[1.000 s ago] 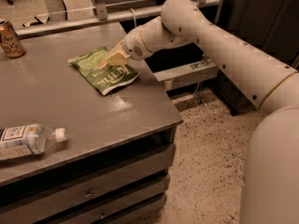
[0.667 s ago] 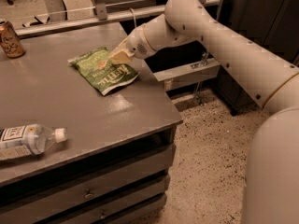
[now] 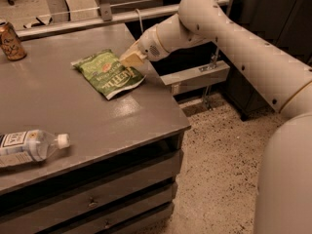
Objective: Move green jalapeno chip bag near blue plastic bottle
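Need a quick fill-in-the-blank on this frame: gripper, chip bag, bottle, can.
1. The gripper is at an edge of the green jalapeno chip bag, which lies ___ on the table.
2. The blue plastic bottle lies on its ___ near the table's front edge, white cap on.
3. The brown-gold can stands ___ at the table's far corner.

Missing words: flat; side; upright.
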`<state>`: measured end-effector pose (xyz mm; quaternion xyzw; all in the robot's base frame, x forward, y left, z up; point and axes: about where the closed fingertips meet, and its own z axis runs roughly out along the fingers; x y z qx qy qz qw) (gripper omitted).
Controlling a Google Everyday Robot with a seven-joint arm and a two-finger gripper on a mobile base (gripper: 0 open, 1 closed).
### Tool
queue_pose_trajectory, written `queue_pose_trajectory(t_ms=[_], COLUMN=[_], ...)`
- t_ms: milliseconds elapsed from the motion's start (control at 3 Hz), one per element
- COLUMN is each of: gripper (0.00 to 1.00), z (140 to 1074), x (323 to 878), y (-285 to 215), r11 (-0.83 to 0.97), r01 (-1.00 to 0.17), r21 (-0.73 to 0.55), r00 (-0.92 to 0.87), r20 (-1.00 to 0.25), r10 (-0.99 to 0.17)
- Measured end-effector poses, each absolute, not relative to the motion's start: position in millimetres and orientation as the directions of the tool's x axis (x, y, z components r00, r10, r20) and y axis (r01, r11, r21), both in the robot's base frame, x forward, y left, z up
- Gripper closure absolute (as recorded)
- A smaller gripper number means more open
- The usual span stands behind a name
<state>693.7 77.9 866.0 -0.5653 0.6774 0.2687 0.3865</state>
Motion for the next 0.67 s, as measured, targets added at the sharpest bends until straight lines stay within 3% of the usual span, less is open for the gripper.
queue_pose_trajectory(t_ms=[333, 667], gripper=[0.13, 0.0], z=[864.8, 865.4], x=[691.3, 690.7], y=[81.2, 80.3], r11=[0.208, 0.206], r01=[-0.976, -0.976], r21=[-0.067, -0.067], r00=[-0.062, -0.061], r20=[-0.827, -0.827], r10=[-0.558, -0.56])
